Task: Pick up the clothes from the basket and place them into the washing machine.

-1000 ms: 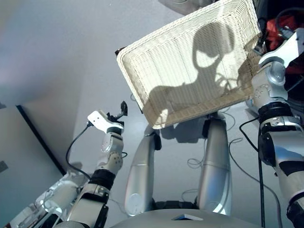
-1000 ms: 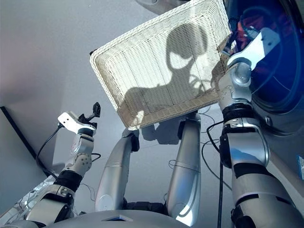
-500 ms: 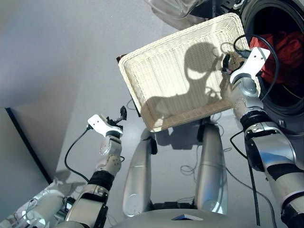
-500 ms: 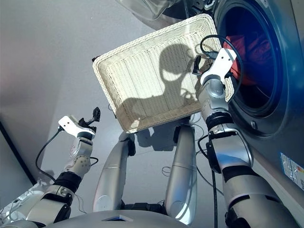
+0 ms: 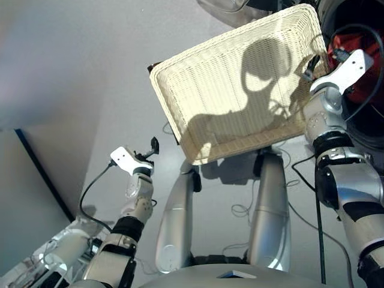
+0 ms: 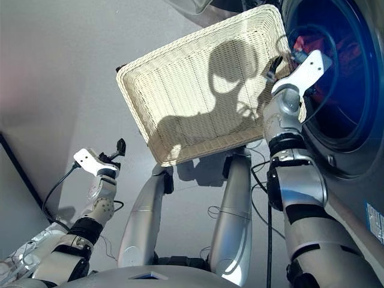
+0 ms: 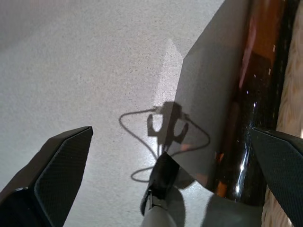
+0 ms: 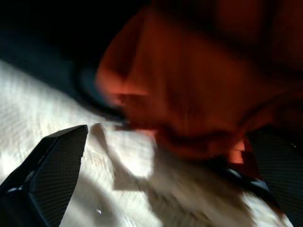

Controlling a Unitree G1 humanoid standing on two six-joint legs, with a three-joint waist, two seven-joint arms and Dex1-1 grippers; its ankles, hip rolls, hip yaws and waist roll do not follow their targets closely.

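Red cloth [image 8: 189,94] lay inside the washing machine [image 6: 336,120]; our right hand [image 8: 161,156], fingers spread and empty beside the basket [image 5: 180,114], could snag it, while our left hand [image 7: 170,179] hung spread and empty.

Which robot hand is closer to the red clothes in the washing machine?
The right. The right gripper is at the washing machine opening, close to the red clothes. The left gripper is far away, low over the floor.
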